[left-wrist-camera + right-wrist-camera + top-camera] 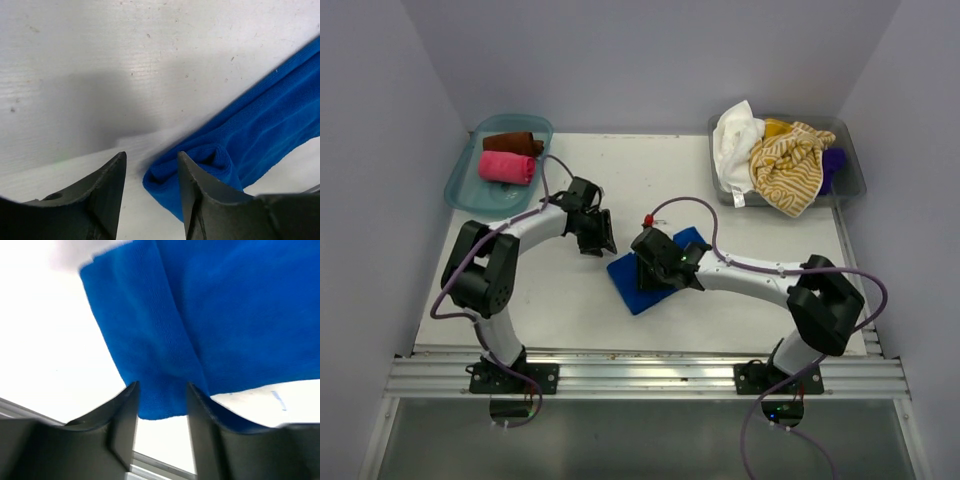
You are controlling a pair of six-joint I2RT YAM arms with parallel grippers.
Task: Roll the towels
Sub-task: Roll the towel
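Blue towel (632, 283) lies folded on the table (570, 300) between the arms, the left gripper (150, 157) parted beside its folded end and the right gripper (161, 386) parted over its edge, so I'd pinch both corners evenly and roll tight.

A blue towel (632, 291) lies on the white table (560, 300). The right gripper (650, 270) is over it. The left gripper (599, 238) is close by.

Fuzzy blue cloth towel (260, 135) on a matt, scuffed white table (100, 60).
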